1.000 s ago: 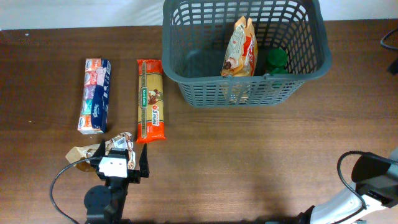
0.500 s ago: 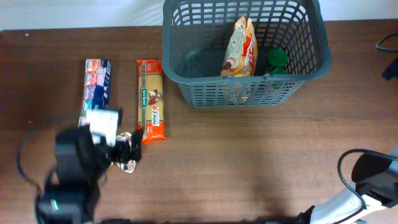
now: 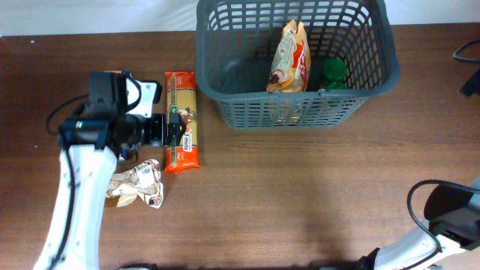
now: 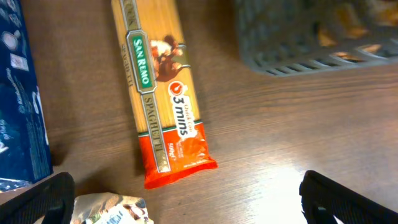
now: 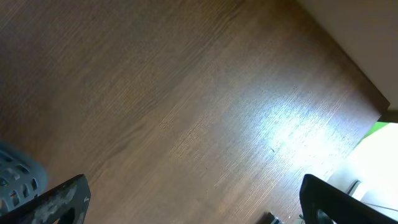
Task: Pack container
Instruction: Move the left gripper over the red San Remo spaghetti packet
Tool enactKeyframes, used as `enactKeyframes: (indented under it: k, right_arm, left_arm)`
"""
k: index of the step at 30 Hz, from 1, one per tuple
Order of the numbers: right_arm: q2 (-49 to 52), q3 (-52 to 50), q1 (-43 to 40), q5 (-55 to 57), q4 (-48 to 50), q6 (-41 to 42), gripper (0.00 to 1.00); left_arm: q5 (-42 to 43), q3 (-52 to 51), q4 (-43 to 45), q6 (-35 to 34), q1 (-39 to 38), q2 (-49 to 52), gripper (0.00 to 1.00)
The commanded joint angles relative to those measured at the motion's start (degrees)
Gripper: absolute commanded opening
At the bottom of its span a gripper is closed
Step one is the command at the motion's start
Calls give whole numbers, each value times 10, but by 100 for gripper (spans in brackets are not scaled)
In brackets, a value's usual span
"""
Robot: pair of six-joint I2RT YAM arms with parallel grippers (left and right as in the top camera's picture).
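Observation:
The container (image 3: 296, 112), a dark grey lattice basket, stands at the table's far middle; inside it a tan and red snack bag (image 3: 289, 56) stands upright beside a green item (image 3: 334, 72). An orange spaghetti packet (image 3: 182, 120) lies left of the container. My left gripper (image 3: 176, 129) hovers open over that packet. In the left wrist view the spaghetti packet (image 4: 163, 93) lies ahead of the open left gripper (image 4: 186, 205), which holds nothing. My right gripper (image 5: 193, 205) is open over bare wood, with nothing between its fingers.
A blue box (image 4: 18, 106) lies left of the spaghetti, mostly hidden under my left arm in the overhead view. A crumpled tan packet (image 3: 139, 184) sits nearer the front. The right arm's base (image 3: 444, 217) is at the front right corner.
My left arm has swung from the table's front edge back and up to the spaghetti packet, uncovering the crumpled packet. Both grippers stayed open. The right arm has not moved.

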Motion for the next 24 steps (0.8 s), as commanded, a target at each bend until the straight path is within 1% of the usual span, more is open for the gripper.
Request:
enactKeyframes:
  k: [1,3,5,7,13,16,19,24]
  right_arm:
    - [0,-2,-2,9,0,7,99]
    - [0,-2,-2,9,0,7,99]
    - [0,-2,-2,9,0,7,99]
    - [0,-2,-2,9,0,7,99]
    - [0,-2,-2,9,0,7,99]
    - [0,-2,-2,9,0,7,99]
    - [0,-2,-2,9,0,7,99]
    - [0,-2,-2,9,0,7,99]
  left_arm:
    - [-18,33,-1,-19,3,31,99]
    - [-33,45,0,-37,3,45,99]
    - [-80,53,-2,-68,3,59,99]
    - [-101,54,-1,-70,3,63,99]
    - [-100,52,29,-70,3,70,99]
    - [-64,51,57,-71,2,70,99]
    - [-76,51,61,-68,-5,76,99]
    - [-104,51,62,-73,-22,114,99]
